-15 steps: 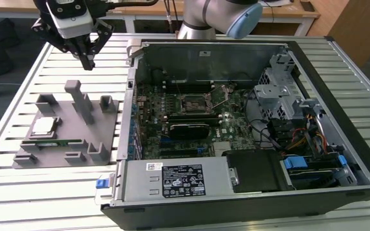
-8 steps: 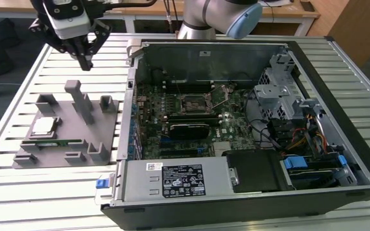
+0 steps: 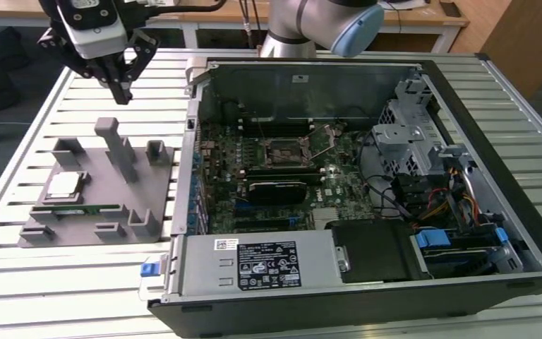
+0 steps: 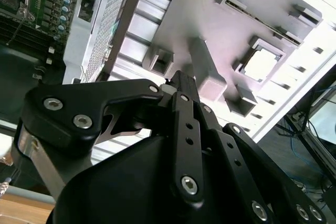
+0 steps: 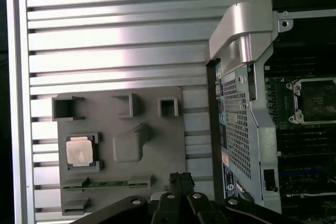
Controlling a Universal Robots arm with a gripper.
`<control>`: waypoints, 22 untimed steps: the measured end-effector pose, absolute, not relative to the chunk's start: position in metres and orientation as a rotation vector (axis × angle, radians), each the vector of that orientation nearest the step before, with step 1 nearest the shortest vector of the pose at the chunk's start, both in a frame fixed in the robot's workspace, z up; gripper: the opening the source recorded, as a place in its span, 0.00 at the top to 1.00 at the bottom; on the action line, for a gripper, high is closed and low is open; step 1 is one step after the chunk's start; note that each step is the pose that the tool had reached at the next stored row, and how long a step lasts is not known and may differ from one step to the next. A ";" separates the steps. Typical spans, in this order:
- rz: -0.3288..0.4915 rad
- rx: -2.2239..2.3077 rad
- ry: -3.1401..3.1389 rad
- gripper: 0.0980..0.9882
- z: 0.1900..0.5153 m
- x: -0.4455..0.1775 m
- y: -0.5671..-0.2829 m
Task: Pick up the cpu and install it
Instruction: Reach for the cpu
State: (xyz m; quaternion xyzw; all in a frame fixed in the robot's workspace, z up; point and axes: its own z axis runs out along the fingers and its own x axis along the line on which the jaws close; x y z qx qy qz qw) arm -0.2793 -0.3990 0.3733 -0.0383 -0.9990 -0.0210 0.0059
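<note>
None of the job is done, I judge. In the exterior view the cpu point(image 3: 65, 186) lies in its pocket on the grey plate point(image 3: 90, 234), and my gripper point(image 3: 121, 97) hangs near it, pinched closed on nothing. The second wrist view puts the cpu point(image 4: 261, 62) well apart from the fingers point(image 4: 181, 85). In the first wrist view the socket point(image 5: 316, 98) inside the open computer case point(image 5: 236, 30) sits bare, on a slatted metal table point(image 5: 115, 40).

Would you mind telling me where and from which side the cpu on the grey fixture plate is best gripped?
Probably by two opposite edges of the cpu, coming straight down from above. It lies flat, top face up, in a raised square pocket on the fixture plate, so only the thin rim offers a hold, and the pocket's walls block any sideways approach.
</note>
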 end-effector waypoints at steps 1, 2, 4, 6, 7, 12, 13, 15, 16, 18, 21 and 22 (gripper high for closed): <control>-0.066 -0.120 -3.127 0.99 0.373 -0.280 -0.399; -0.066 -0.120 -3.126 0.99 0.373 -0.281 -0.399; -0.066 -0.120 -3.125 0.99 0.373 -0.283 -0.399; -0.065 -0.120 -3.124 0.99 0.372 -0.287 -0.399; -0.065 -0.120 -3.123 0.99 0.372 -0.289 -0.399; -0.065 -0.120 -3.121 0.99 0.371 -0.301 -0.400; -0.065 -0.120 -3.121 0.99 0.371 -0.303 -0.401; -0.065 -0.120 -3.120 0.99 0.370 -0.306 -0.401; -0.065 -0.120 -3.119 0.99 0.370 -0.308 -0.402; -0.065 -0.120 -3.117 0.99 0.369 -0.310 -0.402; -0.065 -0.120 -3.115 0.99 0.368 -0.314 -0.403; -0.065 -0.120 -3.114 0.99 0.368 -0.315 -0.403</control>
